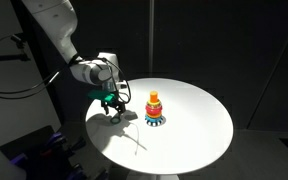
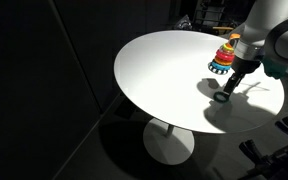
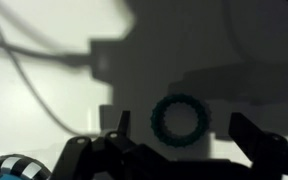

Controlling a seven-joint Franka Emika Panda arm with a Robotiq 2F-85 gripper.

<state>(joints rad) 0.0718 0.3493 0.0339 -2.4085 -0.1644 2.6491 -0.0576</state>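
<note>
Wrist view: heavy shadow covers much of the round white bench [image 3: 44, 110]. The claw [image 3: 181, 122] shows as two dark finger silhouettes and their linkage arms, their bases cut off at the lower edge. Claw released: the fingers stand wide apart, one on either side of the dark teal plastic ring [image 3: 181, 100], neither touching it. The ring lies flat on the bench.

In an exterior view the ring [image 2: 222, 97] is a small dark spot under the claw [image 2: 227, 88], partly masked by it. The fingertips do not reach the bench.

The multicoloured stacking-ring toy [image 1: 155, 108] stands upright near the claw [image 1: 112, 102], apart from it. Only its striped base [image 3: 9, 168] enters the wrist view, at a corner. The surroundings are dark, with some detail.
</note>
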